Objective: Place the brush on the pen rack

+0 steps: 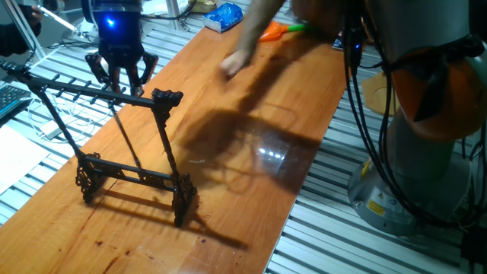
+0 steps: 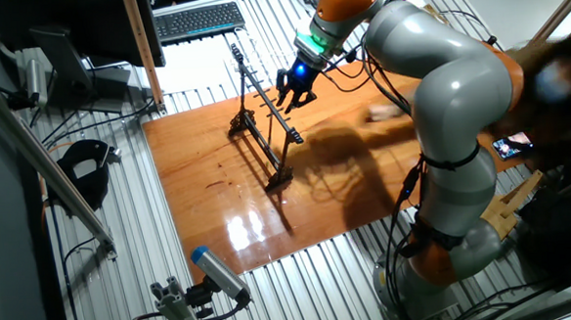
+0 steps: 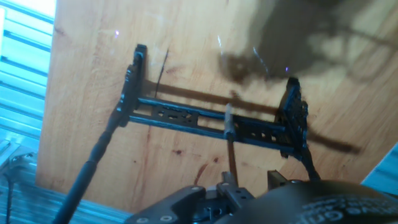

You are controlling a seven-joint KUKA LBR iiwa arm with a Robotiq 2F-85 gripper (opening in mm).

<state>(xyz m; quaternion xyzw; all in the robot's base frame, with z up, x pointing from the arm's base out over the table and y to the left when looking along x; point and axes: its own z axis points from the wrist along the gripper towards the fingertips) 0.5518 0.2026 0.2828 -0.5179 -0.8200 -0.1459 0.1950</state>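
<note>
The black pen rack (image 1: 76, 92) stands at the left of the wooden table, with its scrolled feet near the front edge. The brush (image 1: 128, 137) is a thin shaft slanting down from the rack's top bar, inside the frame. My gripper (image 1: 124, 82) hovers just above that bar, fingers apart and open. In the hand view the brush (image 3: 229, 127) runs down beside one of my fingers (image 3: 227, 182) toward the rack's lower rail (image 3: 186, 116), while my gripper (image 3: 250, 180) holds nothing. In the other fixed view my gripper (image 2: 295, 89) sits over the rack (image 2: 264, 117); the brush is just a thin line there.
A blurred human arm and hand (image 1: 237, 59) reach over the far part of the table. An orange scoop with a green handle (image 1: 278, 30) and a blue packet (image 1: 223, 17) lie at the far end. The robot base (image 1: 426, 114) stands to the right.
</note>
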